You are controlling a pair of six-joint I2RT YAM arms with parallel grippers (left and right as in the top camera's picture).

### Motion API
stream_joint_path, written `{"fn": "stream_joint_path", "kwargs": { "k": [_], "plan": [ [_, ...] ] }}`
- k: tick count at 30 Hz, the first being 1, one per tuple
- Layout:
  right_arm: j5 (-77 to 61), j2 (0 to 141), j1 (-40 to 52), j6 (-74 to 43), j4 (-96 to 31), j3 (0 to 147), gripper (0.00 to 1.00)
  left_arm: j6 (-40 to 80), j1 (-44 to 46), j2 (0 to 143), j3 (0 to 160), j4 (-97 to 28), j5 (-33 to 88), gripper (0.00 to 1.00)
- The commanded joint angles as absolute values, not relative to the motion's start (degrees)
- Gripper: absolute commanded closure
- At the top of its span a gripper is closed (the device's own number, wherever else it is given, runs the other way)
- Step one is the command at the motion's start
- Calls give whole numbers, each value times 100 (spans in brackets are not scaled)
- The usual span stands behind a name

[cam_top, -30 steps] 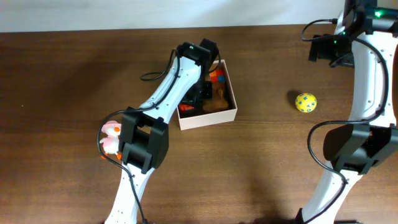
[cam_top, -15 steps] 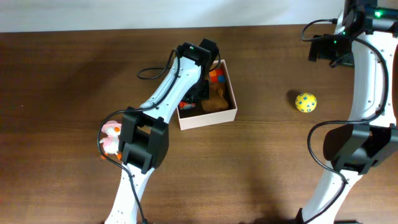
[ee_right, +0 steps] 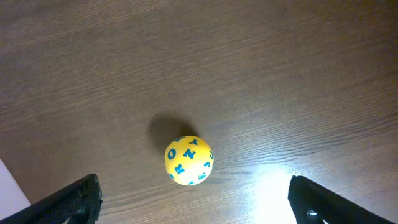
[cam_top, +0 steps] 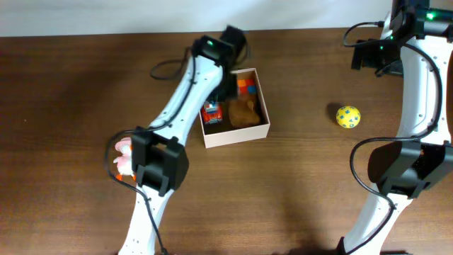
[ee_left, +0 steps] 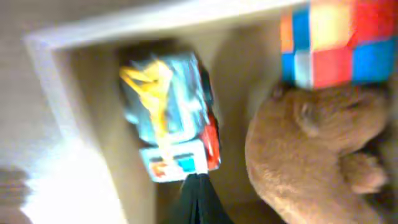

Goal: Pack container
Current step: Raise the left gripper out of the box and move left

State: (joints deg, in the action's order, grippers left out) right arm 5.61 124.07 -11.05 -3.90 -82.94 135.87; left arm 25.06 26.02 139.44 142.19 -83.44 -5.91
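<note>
The container [cam_top: 262, 132] is a shallow white-walled box in the middle of the table. Inside lie a red-and-blue toy car [cam_top: 211, 113], a brown plush [cam_top: 245, 113] and a colourful cube [cam_top: 246, 86]. My left gripper [cam_top: 224, 88] hangs over the box's far left part. In the left wrist view it [ee_left: 198, 200] is shut and empty, its tips at the end of the toy car [ee_left: 171, 115], with the plush [ee_left: 311, 149] to the right. My right gripper [ee_right: 193, 200] is open, high above a yellow lettered ball [ee_right: 189, 160], which lies on the table [cam_top: 347, 116].
A pink soft toy [cam_top: 124, 155] lies at the left, half under the left arm's lower link. The right arm's wrist [cam_top: 379, 55] sits near the table's far right edge. A white strip runs along the far edge.
The left wrist has drawn back toward the far edge, uncovering the toy car in the container's left side. The right arm and the ball have not moved.
</note>
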Motion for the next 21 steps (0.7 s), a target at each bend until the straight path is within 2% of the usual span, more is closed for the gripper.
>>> {"fn": "stream_joint_path", "kwargs": {
  "k": [1,6,7,8,9,11,12,15,21],
  "plan": [
    [650,12370,-1090,-412,-8291,13705,1,2239,2294,13959,14803,-8611,-414,98],
    [650,12370,-1092,-412,-8294,13705,1,2220,1977,13902,15793,-9526,-878,95],
    [650,12370,-1092,-412,-8291,13705,1,2213,1898,13891,15987,-9668,-982,87],
    [650,12370,-1092,-412,-8291,13705,2,1988,1806,13839,16134,-9671,-862,68],
    [650,12370,-1092,-412,-8291,13705,1,1951,1699,13747,16276,-9671,-819,54],
    [650,12370,-1090,-412,-8291,13705,1,1892,1533,13576,16433,-9671,-823,36],
    [650,12370,-1092,-412,-8291,13705,1,1822,1431,13456,16472,-9671,-823,32],
    [650,12370,-1092,-412,-8291,13705,1,1601,1175,13126,16481,-9671,-821,26],
    [650,12370,-1092,-412,-8291,13705,1,919,832,12381,16479,-9671,-847,25]
  ]
}}
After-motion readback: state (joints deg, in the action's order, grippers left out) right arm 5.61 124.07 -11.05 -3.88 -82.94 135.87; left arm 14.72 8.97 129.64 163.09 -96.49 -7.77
